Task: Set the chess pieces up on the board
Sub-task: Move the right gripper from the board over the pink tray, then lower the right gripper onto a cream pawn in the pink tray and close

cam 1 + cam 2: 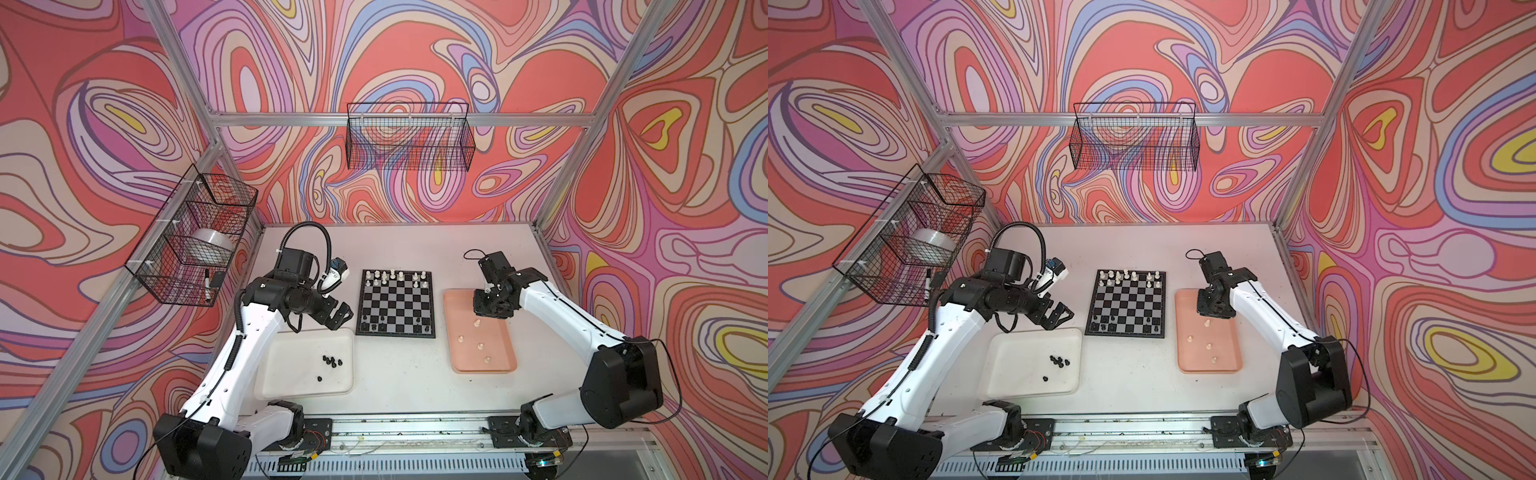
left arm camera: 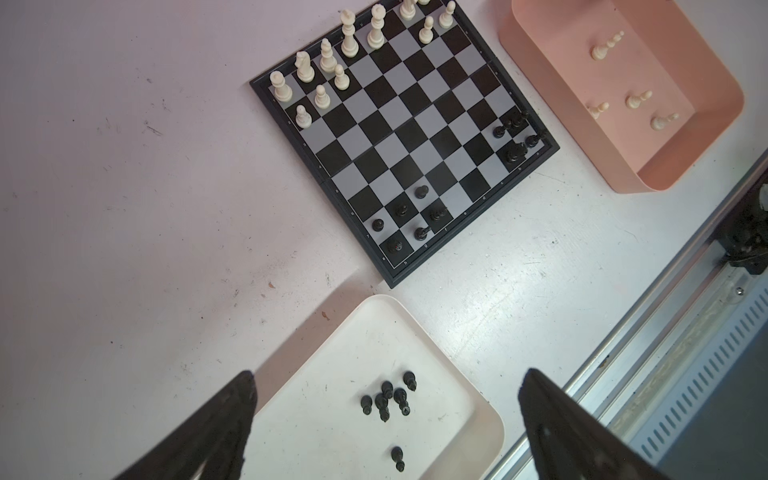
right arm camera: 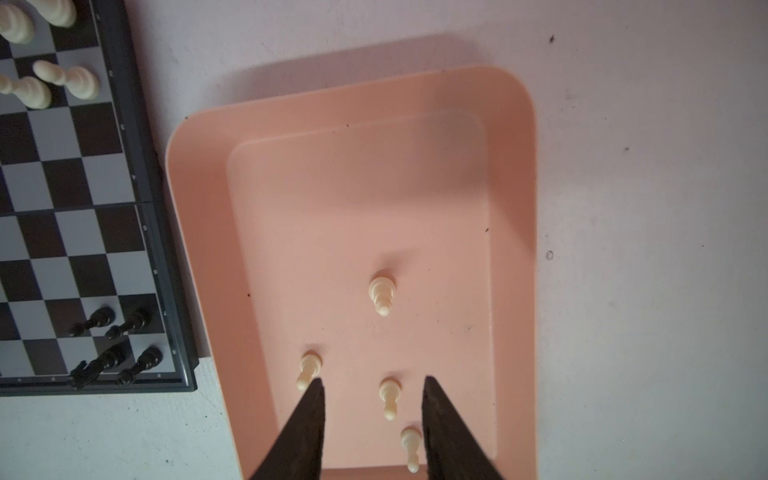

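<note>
The right fingers (image 3: pixel 305 432) stood apart, empty, over four cream chess pieces (image 3: pixel 381 293) in the pink tray (image 3: pixel 513 208). The left fingers (image 2: pixel 216 424) gaped wide by the white tray (image 2: pixel 365 332) holding black ones. Between the trays, the board (image 1: pixel 395 307) carried both colours.

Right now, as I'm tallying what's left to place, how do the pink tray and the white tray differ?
The pink tray lies right of the board; the white tray sits off its near-left corner. The pink tray holds four cream-white pieces; the white tray holds black pieces, clustered, one apart. The right gripper hovers open over the pink tray; the left gripper hangs open by the white tray. Both are shallow rounded rectangles.
</note>
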### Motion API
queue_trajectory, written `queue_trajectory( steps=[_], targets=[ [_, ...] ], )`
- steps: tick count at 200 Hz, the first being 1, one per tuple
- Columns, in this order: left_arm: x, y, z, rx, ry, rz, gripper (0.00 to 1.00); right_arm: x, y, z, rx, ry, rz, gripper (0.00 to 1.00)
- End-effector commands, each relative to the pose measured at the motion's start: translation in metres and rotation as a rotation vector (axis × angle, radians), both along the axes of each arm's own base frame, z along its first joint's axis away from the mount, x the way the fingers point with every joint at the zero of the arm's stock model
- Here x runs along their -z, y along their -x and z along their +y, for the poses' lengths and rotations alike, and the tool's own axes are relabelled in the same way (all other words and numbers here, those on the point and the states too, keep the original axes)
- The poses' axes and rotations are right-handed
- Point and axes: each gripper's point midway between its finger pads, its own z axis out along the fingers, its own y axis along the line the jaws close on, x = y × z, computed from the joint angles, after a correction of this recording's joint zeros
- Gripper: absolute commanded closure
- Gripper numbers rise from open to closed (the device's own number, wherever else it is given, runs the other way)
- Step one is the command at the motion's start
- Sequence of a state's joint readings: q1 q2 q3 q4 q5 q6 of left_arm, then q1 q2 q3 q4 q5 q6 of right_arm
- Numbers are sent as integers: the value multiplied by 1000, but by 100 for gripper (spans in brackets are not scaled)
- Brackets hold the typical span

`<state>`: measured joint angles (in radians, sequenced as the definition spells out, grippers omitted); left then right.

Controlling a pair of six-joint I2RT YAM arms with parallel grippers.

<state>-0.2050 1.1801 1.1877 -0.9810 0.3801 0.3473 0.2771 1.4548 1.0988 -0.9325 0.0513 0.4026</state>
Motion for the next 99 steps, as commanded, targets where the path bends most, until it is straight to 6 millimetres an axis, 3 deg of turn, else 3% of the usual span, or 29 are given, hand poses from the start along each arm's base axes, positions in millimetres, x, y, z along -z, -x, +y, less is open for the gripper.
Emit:
queue_trajectory(
  steps=[1,99],
  targets=[
    [1,7,-4,25,8,28,1,8,3,-1,0,-13,10,61],
    [3,8,-3,23,7,32,1,50,-1,-3,6,-28,83,68]
  ],
)
